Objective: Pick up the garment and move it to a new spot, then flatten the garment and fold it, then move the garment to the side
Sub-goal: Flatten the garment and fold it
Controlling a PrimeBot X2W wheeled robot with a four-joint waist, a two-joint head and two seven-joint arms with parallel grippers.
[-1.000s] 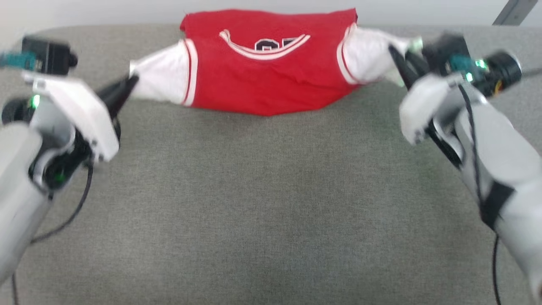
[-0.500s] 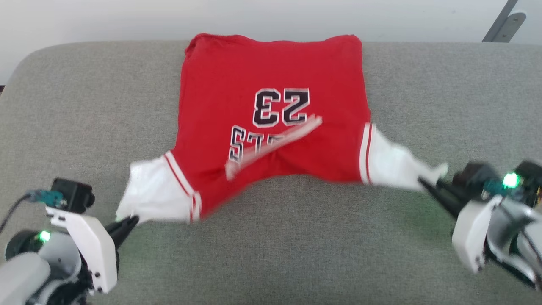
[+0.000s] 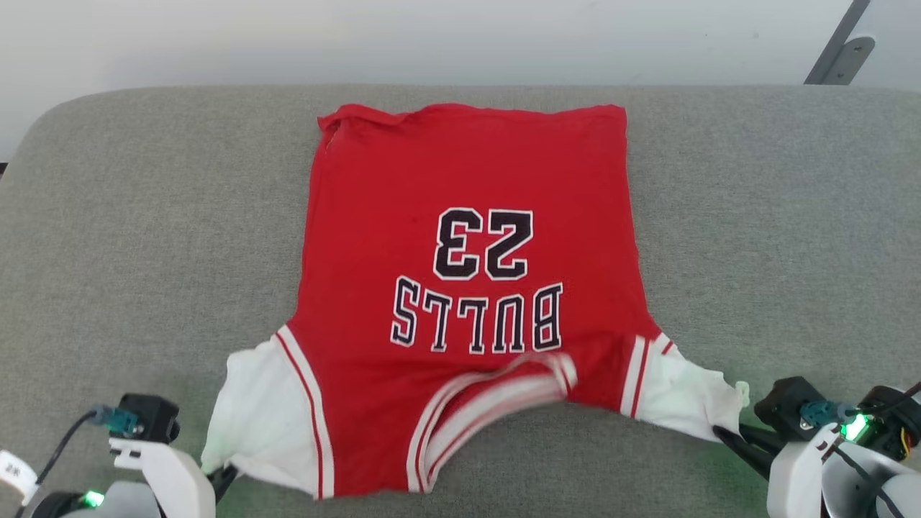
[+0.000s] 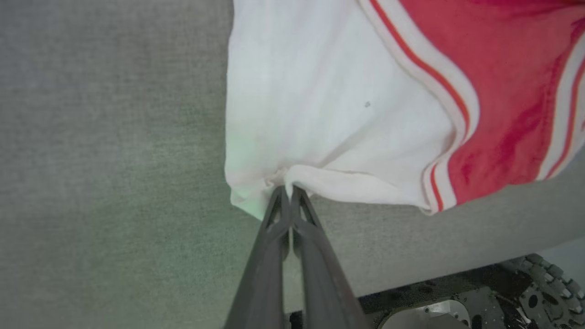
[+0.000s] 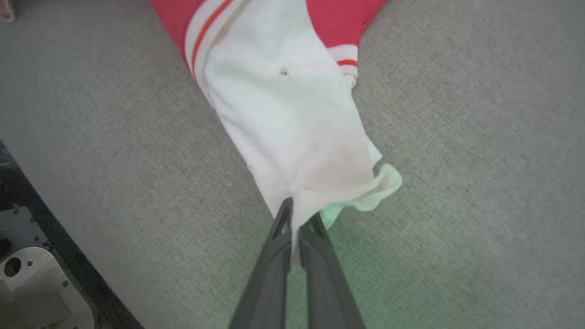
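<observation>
The garment, a red jersey T-shirt with white sleeves and upside-down "BULLS 23" lettering, lies spread front-up on the grey cushion, collar toward me. My left gripper is shut on the hem of its white left sleeve, pinching the cloth at the fingertips. My right gripper is shut on the tip of the other white sleeve, cloth caught between its fingers. The sleeves are drawn outward toward the near corners.
The grey padded surface runs wide on both sides of the shirt, with its near edge close below the grippers. A pale wall stands behind, with a grey bracket at the far right. The robot's base shows past the edge.
Both grippers pulled the sleeves toward me and down, drawing the shirt from a bunched, lifted state at the far edge to lying spread flat. The head camera tilted as well.
</observation>
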